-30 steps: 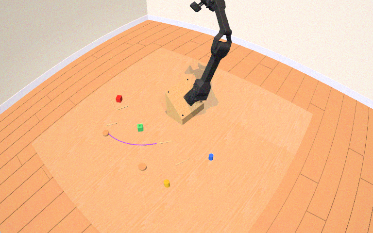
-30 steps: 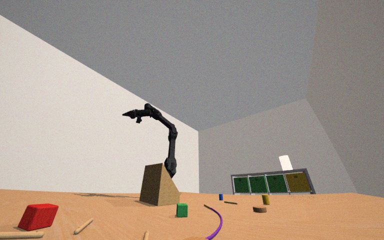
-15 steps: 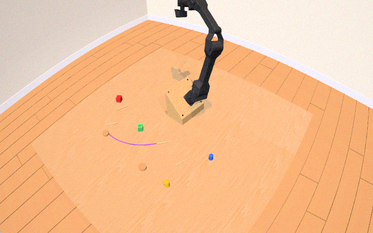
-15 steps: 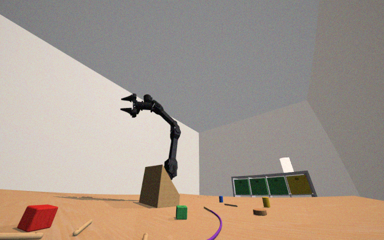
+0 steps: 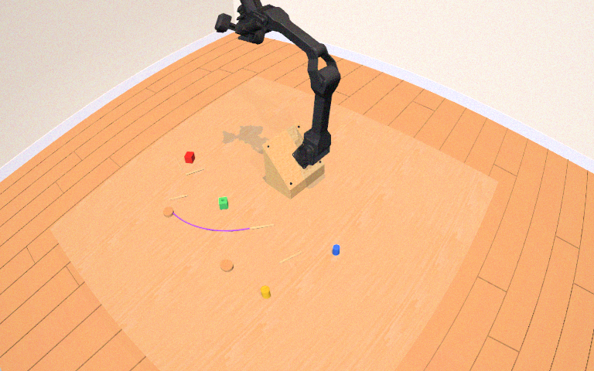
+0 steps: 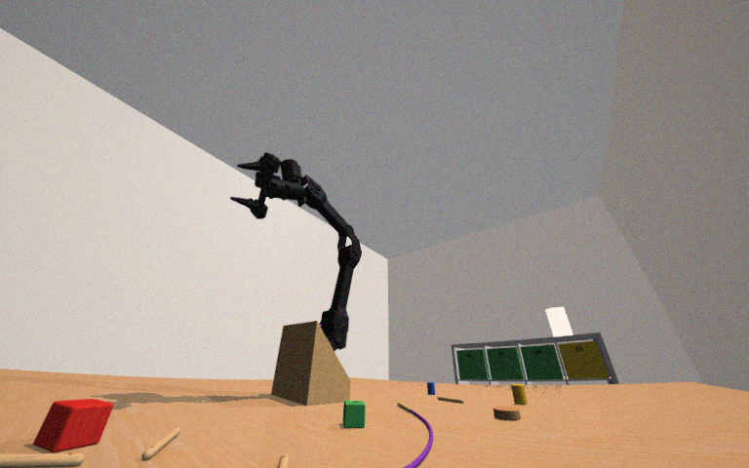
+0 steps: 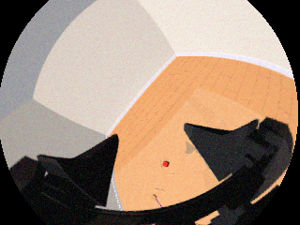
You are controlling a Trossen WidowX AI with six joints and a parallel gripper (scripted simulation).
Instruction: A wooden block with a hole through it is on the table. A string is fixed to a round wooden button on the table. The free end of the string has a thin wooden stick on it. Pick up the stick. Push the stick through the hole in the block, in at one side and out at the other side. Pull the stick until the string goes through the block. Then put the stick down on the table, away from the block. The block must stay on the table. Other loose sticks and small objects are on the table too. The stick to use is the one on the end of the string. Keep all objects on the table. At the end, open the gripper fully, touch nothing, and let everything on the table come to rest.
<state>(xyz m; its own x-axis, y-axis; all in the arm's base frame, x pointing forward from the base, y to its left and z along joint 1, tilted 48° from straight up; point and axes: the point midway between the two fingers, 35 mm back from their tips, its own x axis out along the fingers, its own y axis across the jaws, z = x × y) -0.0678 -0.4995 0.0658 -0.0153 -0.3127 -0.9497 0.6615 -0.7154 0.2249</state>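
A small green block stands on the table, with a dark hole mouth in its top. A round wooden button lies left of it in the top view. A purple string curves from this button past the block, outside it. At its free end a thin wooden stick lies flat on the table, apart from the block. My gripper is open and empty, high above the table and far from the stick and block.
A red block lies near loose sticks. Another loose stick, a second button, a yellow cylinder and a blue cylinder are around. The arm stands on a wooden wedge base.
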